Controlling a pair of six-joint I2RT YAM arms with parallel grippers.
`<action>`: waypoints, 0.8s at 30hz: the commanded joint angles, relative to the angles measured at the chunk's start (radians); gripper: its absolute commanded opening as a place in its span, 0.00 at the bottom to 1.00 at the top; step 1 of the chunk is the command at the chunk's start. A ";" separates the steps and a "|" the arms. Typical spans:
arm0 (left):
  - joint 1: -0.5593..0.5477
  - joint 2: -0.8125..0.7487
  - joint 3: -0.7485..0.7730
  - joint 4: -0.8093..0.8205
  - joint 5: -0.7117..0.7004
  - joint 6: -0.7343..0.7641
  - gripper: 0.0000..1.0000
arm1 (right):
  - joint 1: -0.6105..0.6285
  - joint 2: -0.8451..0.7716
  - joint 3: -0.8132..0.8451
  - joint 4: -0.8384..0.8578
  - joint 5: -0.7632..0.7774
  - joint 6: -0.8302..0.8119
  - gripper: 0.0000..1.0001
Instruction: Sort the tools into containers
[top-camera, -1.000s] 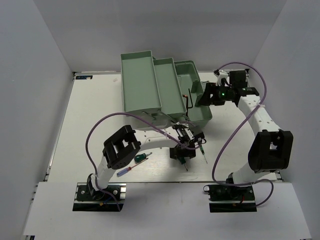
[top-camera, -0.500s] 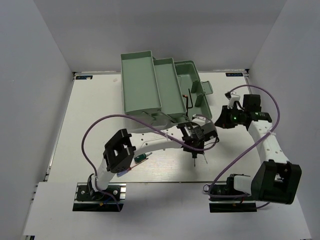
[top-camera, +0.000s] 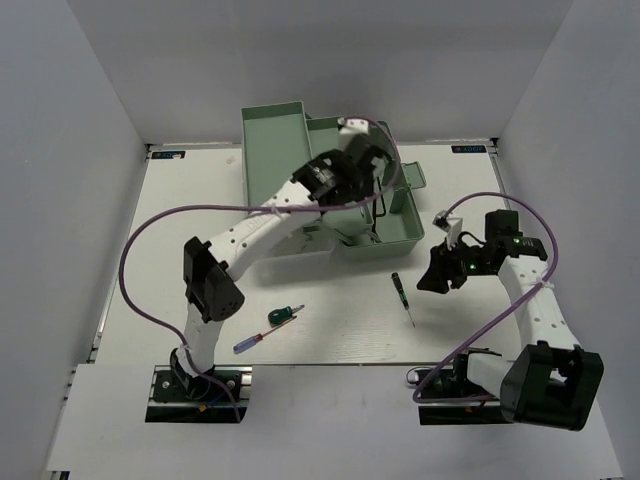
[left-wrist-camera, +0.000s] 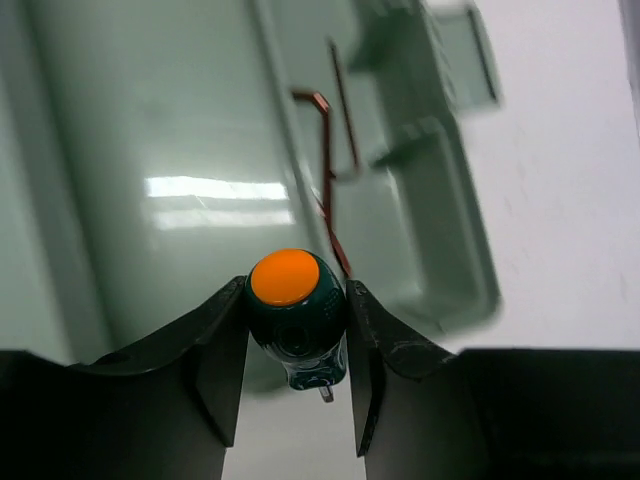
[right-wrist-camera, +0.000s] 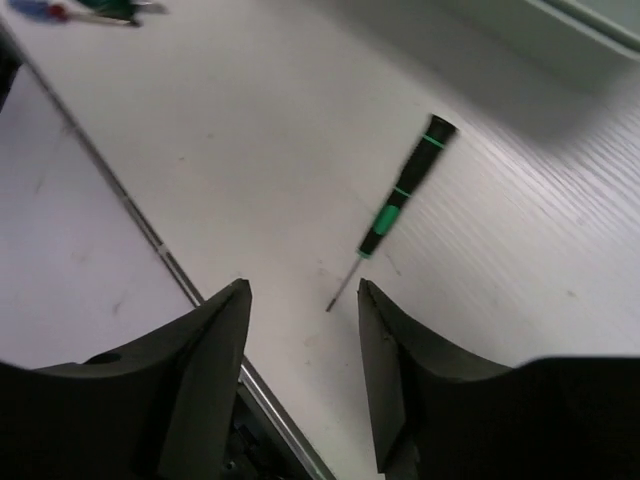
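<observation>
Right tool (top-camera: 437, 278) over white table (top-camera: 180, 230), white walls (top-camera: 100, 80)

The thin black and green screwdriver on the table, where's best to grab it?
Grip the screwdriver by its black-and-green handle, coming straight down from above with the right pincer set across its width. It lies flat on the table with nothing touching it, and the handle is thicker than the bare shaft.

Mint toolbox (top-camera: 272, 150) open, orange-capped screwdriver (left-wrist-camera: 297, 318) held above it, black-green screwdriver (right-wrist-camera: 400, 195), green screwdriver (top-camera: 283, 315), blue-red screwdriver (top-camera: 255, 341) lying outside
</observation>
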 joint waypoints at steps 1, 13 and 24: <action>0.081 0.023 0.088 0.061 -0.035 0.117 0.08 | 0.020 -0.039 0.000 -0.152 -0.191 -0.229 0.52; 0.198 0.113 0.206 0.067 0.083 0.210 0.68 | 0.305 -0.043 -0.004 0.007 -0.340 -0.414 0.82; 0.169 -0.476 -0.255 0.128 0.092 0.257 0.15 | 0.755 0.191 -0.010 0.511 -0.135 -0.454 0.77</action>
